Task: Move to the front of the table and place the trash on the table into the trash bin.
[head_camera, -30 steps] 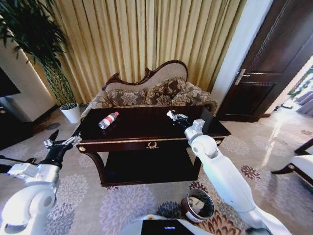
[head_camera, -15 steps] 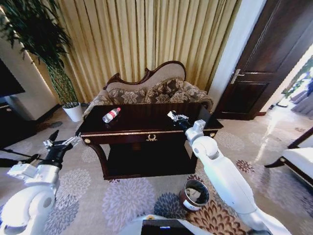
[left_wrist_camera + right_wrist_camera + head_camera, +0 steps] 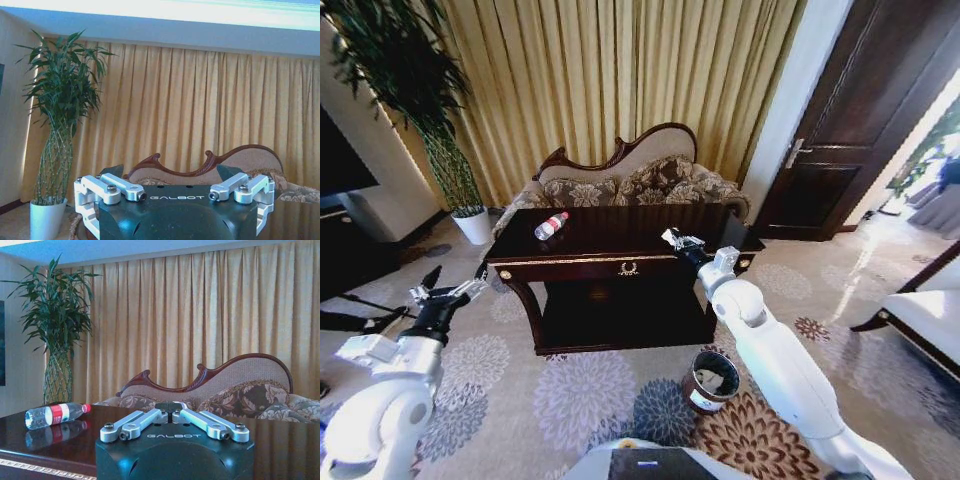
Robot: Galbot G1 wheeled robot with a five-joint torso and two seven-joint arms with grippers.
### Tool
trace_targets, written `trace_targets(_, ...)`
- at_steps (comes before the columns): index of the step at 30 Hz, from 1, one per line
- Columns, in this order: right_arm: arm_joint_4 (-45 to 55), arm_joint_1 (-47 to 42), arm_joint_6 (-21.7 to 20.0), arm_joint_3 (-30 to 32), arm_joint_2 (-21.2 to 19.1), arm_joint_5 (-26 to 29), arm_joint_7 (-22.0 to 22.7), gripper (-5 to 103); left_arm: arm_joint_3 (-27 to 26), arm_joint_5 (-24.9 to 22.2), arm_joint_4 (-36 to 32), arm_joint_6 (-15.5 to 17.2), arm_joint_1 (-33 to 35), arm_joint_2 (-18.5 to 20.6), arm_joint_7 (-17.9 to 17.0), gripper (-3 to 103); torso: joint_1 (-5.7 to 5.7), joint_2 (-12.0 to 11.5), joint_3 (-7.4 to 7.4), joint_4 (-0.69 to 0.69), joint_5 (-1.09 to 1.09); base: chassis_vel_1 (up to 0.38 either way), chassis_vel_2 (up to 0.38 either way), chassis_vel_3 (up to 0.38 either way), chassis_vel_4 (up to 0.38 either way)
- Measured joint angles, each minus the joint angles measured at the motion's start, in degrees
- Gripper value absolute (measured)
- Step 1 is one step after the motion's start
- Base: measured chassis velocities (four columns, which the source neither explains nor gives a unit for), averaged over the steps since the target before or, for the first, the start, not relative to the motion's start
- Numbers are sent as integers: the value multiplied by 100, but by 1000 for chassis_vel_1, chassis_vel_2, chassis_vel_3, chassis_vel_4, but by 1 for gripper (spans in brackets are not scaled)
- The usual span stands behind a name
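Down by my base, the trash bin (image 3: 709, 380) stands on the carpet with pale scraps already inside.
I hold the right pincer (image 3: 672, 240) pinched shut around white paper at the table (image 3: 620, 266) edge; the left pincer (image 3: 448, 290) waits spread wide, off the table's left end. Farther back, the bottle (image 3: 551, 225) lies on its side on the tabletop, handy for a later pick.

Glossy dark wooden table (image 3: 610, 225) carries a clear plastic bottle (image 3: 551, 225); behind, pleated cloth curtains (image 3: 610, 80).

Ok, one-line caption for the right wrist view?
Right gripper, jaws shut, at table height; plastic bottle lying on its side beyond.
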Motion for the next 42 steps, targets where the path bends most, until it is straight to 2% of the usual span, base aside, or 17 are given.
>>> trace_targets(4, -80, -159, 170, 109, 66, -98, 0, 0, -7, 0, 29, -14, -5, -26, 44, 100, 0, 0, 0, 1, -1, 12, -13, -14, 6)
trace_targets(10, -311, -502, 214, 376, 196, -303, 0, 0, 59, 4, 51, -19, -74, -63, 63, 100, 2, -1, 1, 0, -1, 0, 0, 0, 0)
trace_targets(21, -2247, -1280, 765, 1215, 748, -1057, 1, 0, -72, -109, 31, -18, -38, -180, 36, 100, 1, -2, 1, 0, 1, 0, 0, 0, 0)
trace_targets(27, -2948, -1471, 756, 1352, 834, -1122, 0, 0, -38, -109, 50, -20, -34, -150, 28, 100, 1, -1, 1, -1, 1, 0, 0, 0, 0)
trace_targets(32, -3717, -1434, 789, 1516, 983, -1381, 1, 0, 38, -97, 73, -40, -38, -126, 29, 100, 1, -1, 1, -1, 1, 0, 0, 0, 0)
trace_targets(40, -5055, -1122, 1102, 1632, 1083, -1585, 0, 0, -50, -158, 70, -79, 32, -23, 36, 100, 1, -1, 1, 2, 0, 0, 0, 0, 0)
trace_targets(42, -5291, -1112, 1190, 1634, 1083, -1651, 0, 0, -100, -202, 57, -88, 60, -1, 37, 100, 1, -1, 1, -1, 1, 0, 0, 0, 0)
